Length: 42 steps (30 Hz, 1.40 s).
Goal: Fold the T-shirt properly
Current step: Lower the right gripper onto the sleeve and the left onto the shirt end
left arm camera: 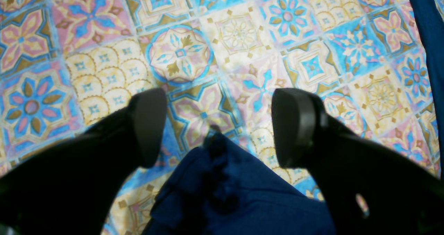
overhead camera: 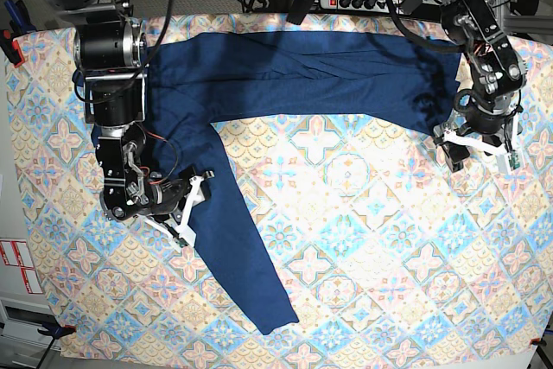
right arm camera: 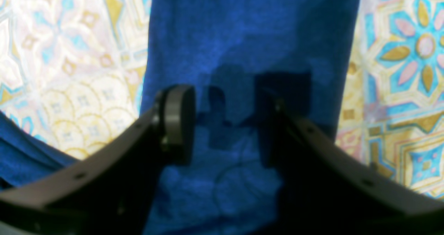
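Both arms are black with silver joint housings; the left gripper point(left arm camera: 218, 127) has dark rounded pads, white finger brackets.

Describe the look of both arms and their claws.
Both arms are black with silvery motor housings; black cables run along them. The right arm shows red wiring near its wrist and white brackets at its claw. The left claw also sits on white brackets. Close up, each claw has two curved black fingers ending in rounded dark pads.
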Motion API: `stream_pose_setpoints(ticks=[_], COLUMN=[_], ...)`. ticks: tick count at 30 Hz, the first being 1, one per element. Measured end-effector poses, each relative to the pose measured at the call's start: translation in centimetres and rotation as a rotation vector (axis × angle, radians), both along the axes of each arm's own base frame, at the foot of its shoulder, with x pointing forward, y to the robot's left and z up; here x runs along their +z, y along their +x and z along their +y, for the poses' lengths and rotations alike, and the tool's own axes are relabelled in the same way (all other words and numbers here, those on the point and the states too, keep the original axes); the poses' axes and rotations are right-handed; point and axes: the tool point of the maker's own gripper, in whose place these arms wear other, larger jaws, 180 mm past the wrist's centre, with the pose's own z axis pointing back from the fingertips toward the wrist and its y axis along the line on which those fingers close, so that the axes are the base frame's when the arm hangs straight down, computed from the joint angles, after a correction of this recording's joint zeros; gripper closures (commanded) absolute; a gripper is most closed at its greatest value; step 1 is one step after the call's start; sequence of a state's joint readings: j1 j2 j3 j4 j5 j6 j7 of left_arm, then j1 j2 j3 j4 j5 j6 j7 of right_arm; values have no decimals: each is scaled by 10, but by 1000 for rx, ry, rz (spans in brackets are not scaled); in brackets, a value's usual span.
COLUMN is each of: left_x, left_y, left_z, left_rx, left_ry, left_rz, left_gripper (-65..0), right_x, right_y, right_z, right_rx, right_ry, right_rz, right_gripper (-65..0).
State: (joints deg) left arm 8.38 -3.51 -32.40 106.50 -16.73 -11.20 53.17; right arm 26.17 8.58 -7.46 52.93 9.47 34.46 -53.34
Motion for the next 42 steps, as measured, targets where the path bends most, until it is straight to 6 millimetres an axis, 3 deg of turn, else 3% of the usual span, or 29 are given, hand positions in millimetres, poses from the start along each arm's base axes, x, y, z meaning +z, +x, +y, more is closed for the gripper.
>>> stream_pose_setpoints(ticks=[10, 15, 21, 28, 32, 42], left_x=[4, 4, 1, -4, -6, -6], left_y=[9, 8, 5, -1, -3, -3], left_z=[-9, -6, -7, -7, -8, -8], left_rx=[3, 14, 13, 10, 6, 2], left_ry=[-29, -28, -30, -29, -27, -27], left_rz=[-31, -31, -20, -2, 7, 7], left_gripper=[-459, -458, -458, -458, -458, -458], right_x=[0, -4, 6, -24, -31, -35], right_y=[0, 4, 26, 3, -1, -3], right_z=[18, -1, -17, -43, -62, -61], right_rx=[14, 30, 48, 35, 8, 5], right_ry=[28, -83, -168, -201, -208, -197], right_rz=[2, -30, -73, 4, 18, 27], right_gripper=[-270, -270, -270, -270, -270, -271])
